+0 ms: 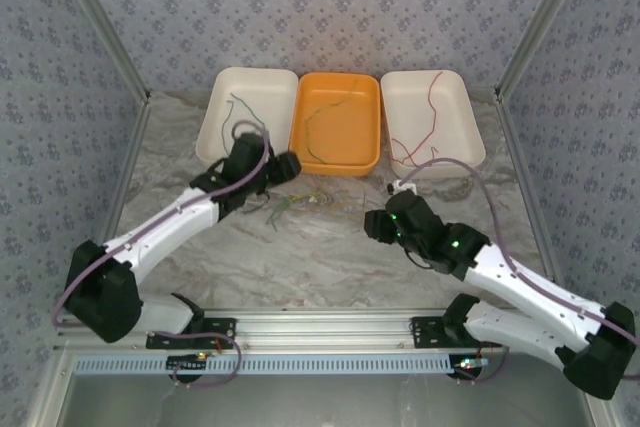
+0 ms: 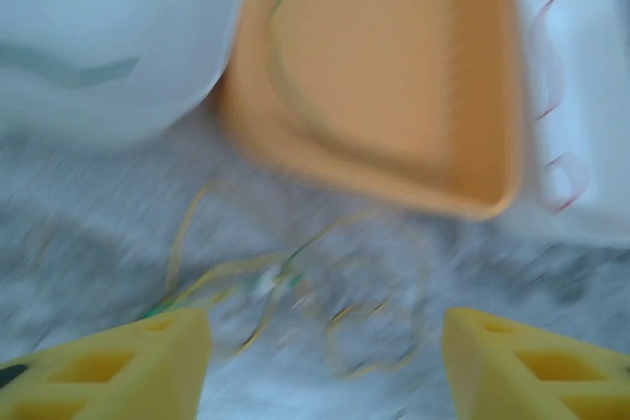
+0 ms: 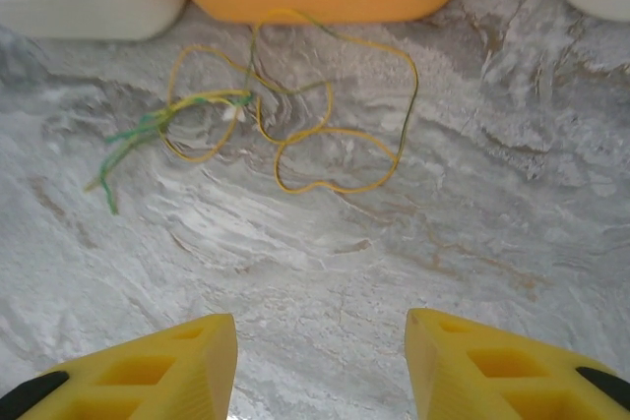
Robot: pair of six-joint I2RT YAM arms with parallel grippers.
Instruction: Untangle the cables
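Observation:
A loose tangle of thin yellow and green cables (image 1: 296,201) lies on the marble table just in front of the orange tray (image 1: 340,162). The same tangle (image 3: 285,125) spreads in loops ahead of my right gripper (image 3: 320,341), which is open and holds nothing. My left gripper (image 2: 325,341) hovers open just above the blurred tangle (image 2: 295,282), with nothing between its yellow fingers (image 2: 148,361). One dark green cable (image 1: 240,112) rests in the left white tray (image 1: 222,82). A yellow-green cable (image 1: 325,122) lies in the orange tray, and a red cable (image 1: 432,112) in the right white tray (image 1: 465,107).
The three trays stand side by side along the back of the table (image 1: 330,257). Bare marble lies between the tangle and the arm bases. Patterned walls and metal posts close in both sides. A metal rail (image 1: 320,325) runs along the near edge.

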